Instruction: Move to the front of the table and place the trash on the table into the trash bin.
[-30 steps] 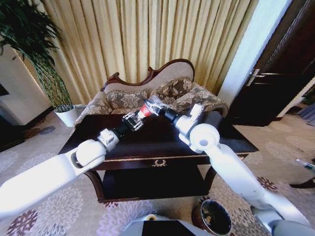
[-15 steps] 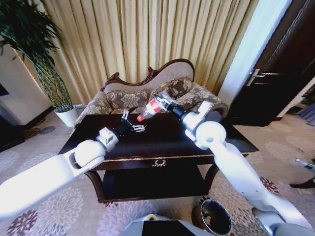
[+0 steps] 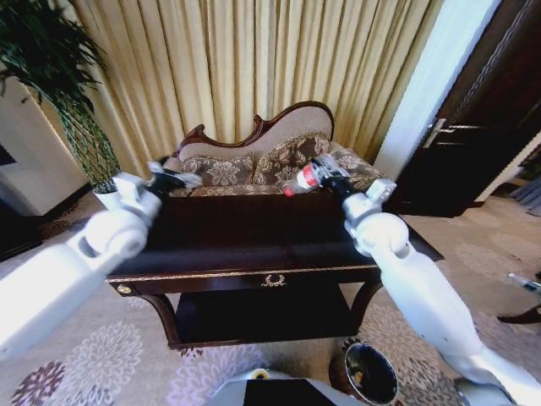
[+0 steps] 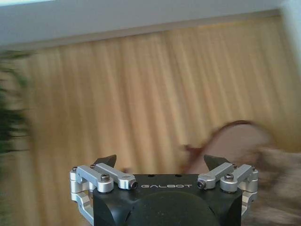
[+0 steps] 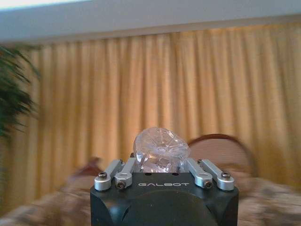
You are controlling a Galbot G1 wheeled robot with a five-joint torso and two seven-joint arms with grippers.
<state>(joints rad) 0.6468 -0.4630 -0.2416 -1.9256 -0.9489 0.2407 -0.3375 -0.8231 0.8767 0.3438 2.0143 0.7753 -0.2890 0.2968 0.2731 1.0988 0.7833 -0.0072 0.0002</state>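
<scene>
My right gripper is shut on the clear plastic bottle with the red label, holding it in the air above the far right part of the dark glossy table. In the right wrist view the bottle's base sits clamped between the fingers. My left gripper hovers over the table's far left corner. The left wrist view shows it open with nothing between its fingertips. The dark round trash bin stands on the carpet by the table's near right leg.
A carved floral sofa stands right behind the table, with gold curtains beyond it. A tall plant is at the far left and a dark door at the right. Patterned carpet lies open in front of the table.
My left arm has swung from the table's middle out to its far left corner. My right gripper has carried the bottle to the right and farther back, away from the left gripper.
</scene>
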